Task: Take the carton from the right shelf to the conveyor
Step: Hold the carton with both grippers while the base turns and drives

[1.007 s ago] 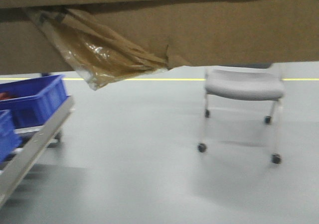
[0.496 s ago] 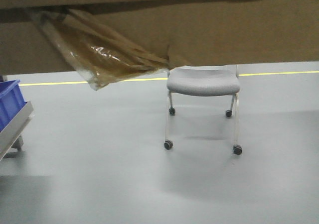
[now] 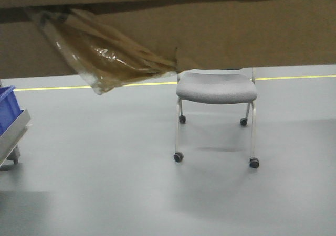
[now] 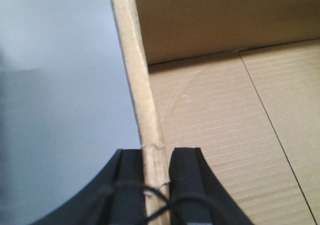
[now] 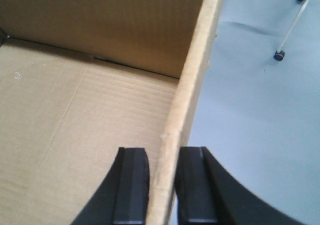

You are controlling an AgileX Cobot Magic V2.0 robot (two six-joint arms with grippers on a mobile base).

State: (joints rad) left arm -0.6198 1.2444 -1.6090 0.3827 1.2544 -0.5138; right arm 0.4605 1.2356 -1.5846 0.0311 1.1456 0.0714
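— Cardboard carton (image 3: 220,31), open-topped, hangs above grey floor (image 3: 105,183). Heavy?
— Probably light, seemingly empty, though thin walls may flex. Left gripper (image 4: 156,182) and right gripper (image 5: 163,185) each pinch an opposite wall's rim; tape wad (image 3: 105,57) dangles.

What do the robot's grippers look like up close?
The left gripper and right gripper each have two matte black, blocky fingers with squared tips, widening toward the base. A thin black cable loops across the left one's base.
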